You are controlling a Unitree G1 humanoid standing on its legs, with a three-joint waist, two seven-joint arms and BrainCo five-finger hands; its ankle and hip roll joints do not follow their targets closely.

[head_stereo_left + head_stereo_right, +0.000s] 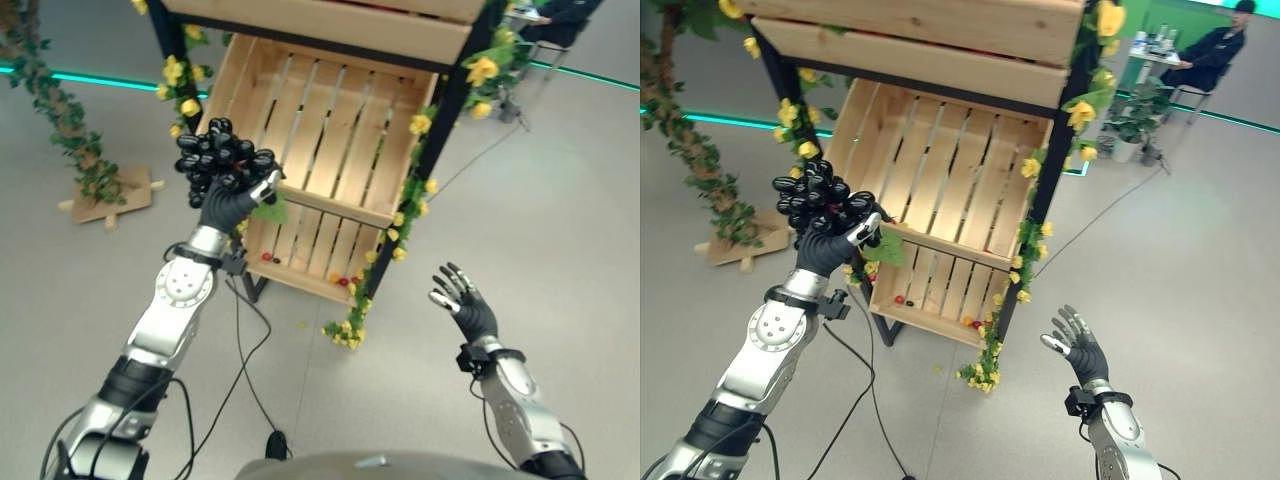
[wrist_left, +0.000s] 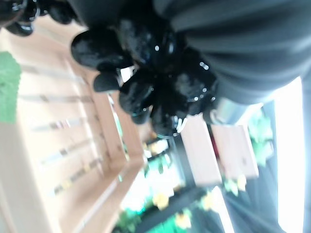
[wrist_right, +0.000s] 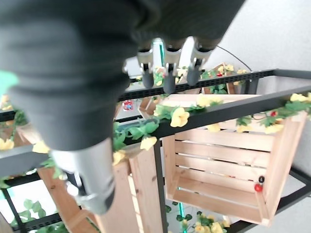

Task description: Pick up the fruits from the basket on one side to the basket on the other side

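My left hand (image 1: 228, 205) is raised in front of the left edge of a tilted wooden crate (image 1: 330, 150) and is shut on a bunch of dark grapes (image 1: 215, 155), which rises above its fingers. The left wrist view has the grapes (image 2: 155, 92) tight against the hand's cover. Small red and dark fruits (image 1: 345, 281) lie in a separate crate below. My right hand (image 1: 465, 300) hovers open, low on the right, away from the crate, holding nothing.
The crate sits on a black metal rack (image 1: 440, 140) wound with yellow flowers and leaves (image 1: 415, 190). Another wooden crate (image 1: 330, 20) is mounted above it. A leafy vine on a wooden base (image 1: 95, 185) stands at left. A person (image 1: 1210, 45) sits far back right.
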